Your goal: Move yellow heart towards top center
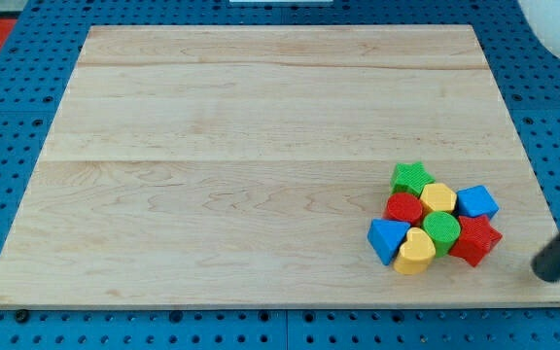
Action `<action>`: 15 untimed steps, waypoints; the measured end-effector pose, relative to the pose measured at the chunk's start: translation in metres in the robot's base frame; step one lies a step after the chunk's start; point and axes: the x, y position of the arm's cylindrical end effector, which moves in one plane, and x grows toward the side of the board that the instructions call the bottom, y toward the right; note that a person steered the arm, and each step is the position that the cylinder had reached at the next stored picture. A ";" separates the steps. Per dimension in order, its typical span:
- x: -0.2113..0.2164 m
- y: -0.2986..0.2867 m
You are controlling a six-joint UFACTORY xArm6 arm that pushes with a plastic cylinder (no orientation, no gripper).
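Pale wooden worktop lies almost bare, every block bunched near the view's bottom right, so the task looks unstarted: the yellow heart sits at the cluster's bottom edge, far from top center. Blue triangle, green cylinder and red block touch it, blocking an upward push; my tip waits apart at right, and with no fingers nothing is gripped.

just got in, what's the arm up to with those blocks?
Nothing is being pushed at this instant. My tip sits at the view's lower right, apart from the cluster of blocks. The yellow heart is at the cluster's bottom edge, touching the blue triangle and green cylinder. It has to go to the board's top center.
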 end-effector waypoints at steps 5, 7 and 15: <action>0.037 -0.049; 0.030 -0.183; 0.007 -0.169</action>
